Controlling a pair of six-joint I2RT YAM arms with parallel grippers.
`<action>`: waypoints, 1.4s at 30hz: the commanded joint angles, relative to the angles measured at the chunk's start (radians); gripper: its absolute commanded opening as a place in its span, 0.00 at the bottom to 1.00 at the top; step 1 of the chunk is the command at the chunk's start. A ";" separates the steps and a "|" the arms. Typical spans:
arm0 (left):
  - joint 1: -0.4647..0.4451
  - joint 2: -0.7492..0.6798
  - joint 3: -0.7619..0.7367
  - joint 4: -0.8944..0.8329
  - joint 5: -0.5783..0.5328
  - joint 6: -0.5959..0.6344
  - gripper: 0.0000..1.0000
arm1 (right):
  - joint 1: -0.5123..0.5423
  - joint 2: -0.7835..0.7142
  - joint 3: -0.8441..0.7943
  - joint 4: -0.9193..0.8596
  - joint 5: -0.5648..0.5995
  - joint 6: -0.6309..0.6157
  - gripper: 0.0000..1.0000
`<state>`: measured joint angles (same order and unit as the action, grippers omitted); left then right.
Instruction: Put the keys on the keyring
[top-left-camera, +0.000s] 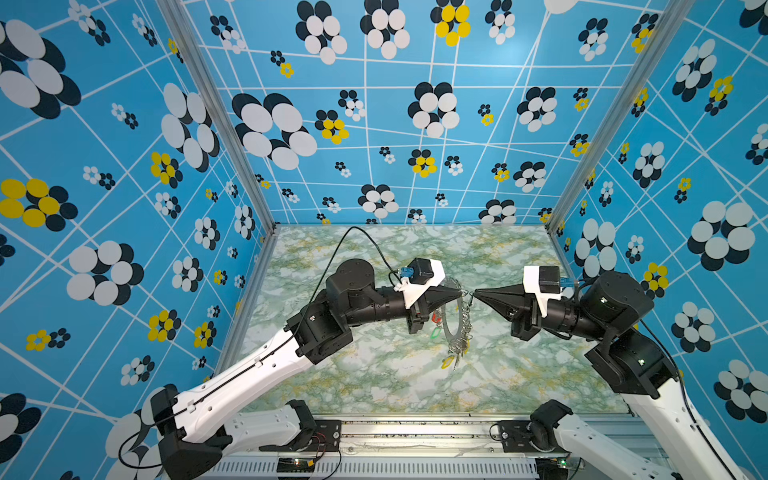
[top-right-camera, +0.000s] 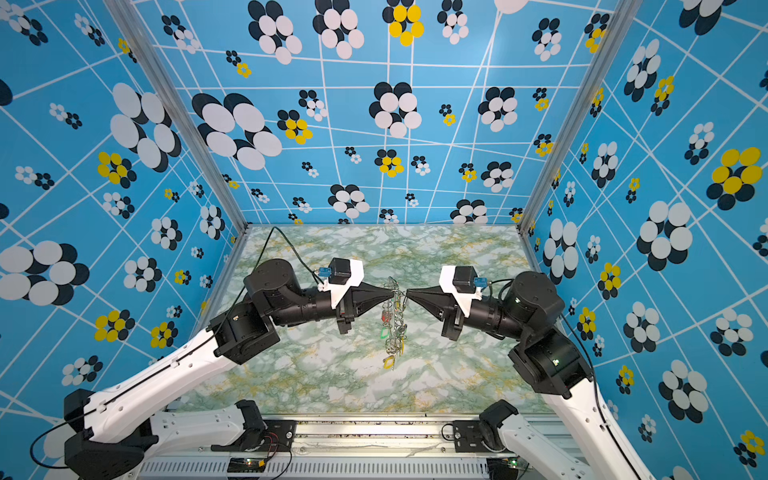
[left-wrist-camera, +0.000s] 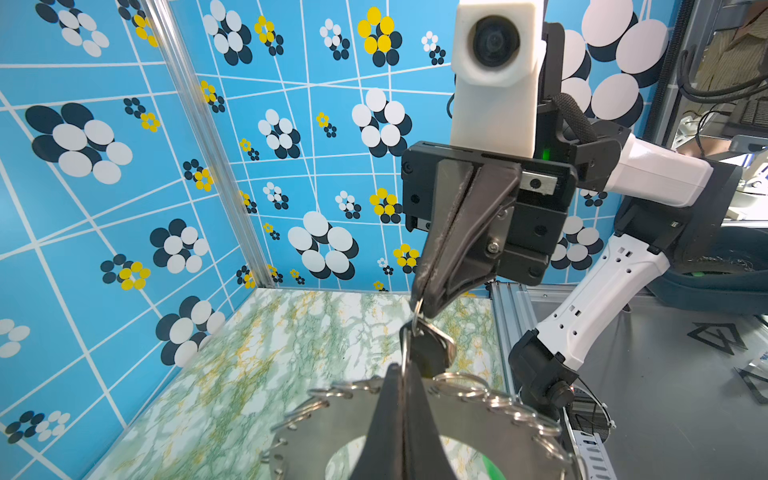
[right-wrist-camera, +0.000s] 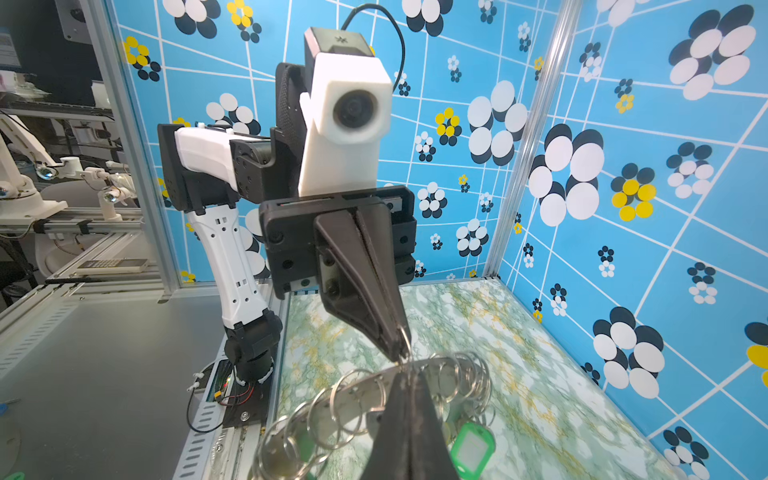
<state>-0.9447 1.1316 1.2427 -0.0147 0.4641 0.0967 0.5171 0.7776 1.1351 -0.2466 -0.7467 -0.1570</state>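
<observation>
The left gripper (top-left-camera: 460, 292) clamped the keyring (top-left-camera: 451, 328); the right gripper (top-left-camera: 476, 292) seemingly pinched the loop of the keys (left-wrist-camera: 432, 352). Pulling apart could slip either grip.

The keyring (top-left-camera: 451, 330), a flat grey metal disc with a round hole, hangs on edge clear above the marbled surface (top-left-camera: 374, 374), around its middle, and is seen almost edge-on in both top views. Wire loops crowd its rim; a red tag (top-left-camera: 435, 318), green tag (right-wrist-camera: 471, 449) and yellow tag (top-left-camera: 446, 363) dangle low. The key (left-wrist-camera: 430, 351), dark-tagged with a silver edge showing, hangs from a small loop just beside the disc's upper rim
</observation>
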 joint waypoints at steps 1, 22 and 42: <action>-0.008 -0.013 0.002 0.044 0.014 0.003 0.00 | 0.009 0.004 0.028 0.029 -0.023 0.017 0.00; -0.023 -0.008 0.017 0.015 0.033 0.017 0.00 | 0.009 0.020 0.033 0.020 -0.009 0.022 0.00; -0.028 -0.020 0.026 0.022 0.036 0.024 0.00 | 0.027 0.039 0.050 -0.061 0.032 -0.025 0.00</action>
<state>-0.9569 1.1313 1.2427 -0.0441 0.4637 0.1047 0.5346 0.8066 1.1660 -0.2680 -0.7403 -0.1612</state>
